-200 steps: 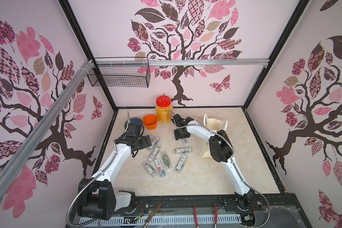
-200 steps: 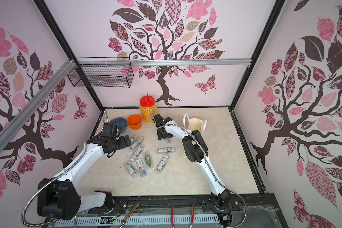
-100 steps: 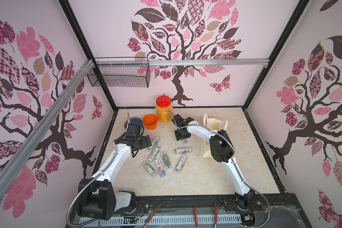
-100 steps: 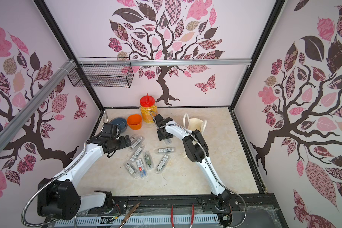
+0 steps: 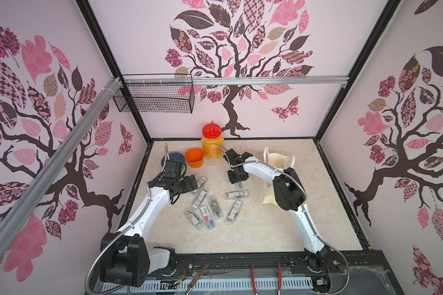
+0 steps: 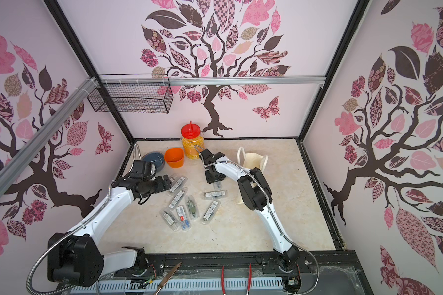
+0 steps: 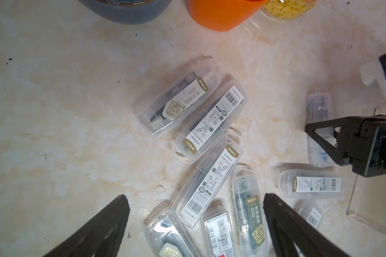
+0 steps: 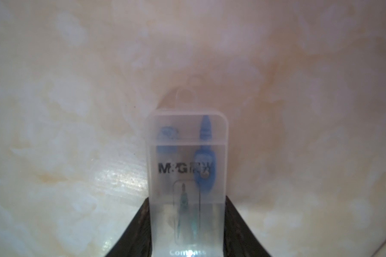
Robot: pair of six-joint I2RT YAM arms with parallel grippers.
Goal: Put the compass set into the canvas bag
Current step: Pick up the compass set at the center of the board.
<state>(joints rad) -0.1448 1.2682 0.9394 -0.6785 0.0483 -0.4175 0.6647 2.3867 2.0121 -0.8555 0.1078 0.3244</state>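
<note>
Seemingly nine compass sets point(image 7: 210, 124), one canvas bag point(image 5: 281, 159).

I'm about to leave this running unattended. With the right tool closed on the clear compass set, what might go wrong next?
1. The right tool pinches the smooth clear compass set near its middle; it may pivot or slip when lifted.
2. The canvas bag sits partly behind the right arm and its cloth looks slumped; the set might catch on the rim or a handle.
3. Another boxed set lies close by and could be nudged.
</note>
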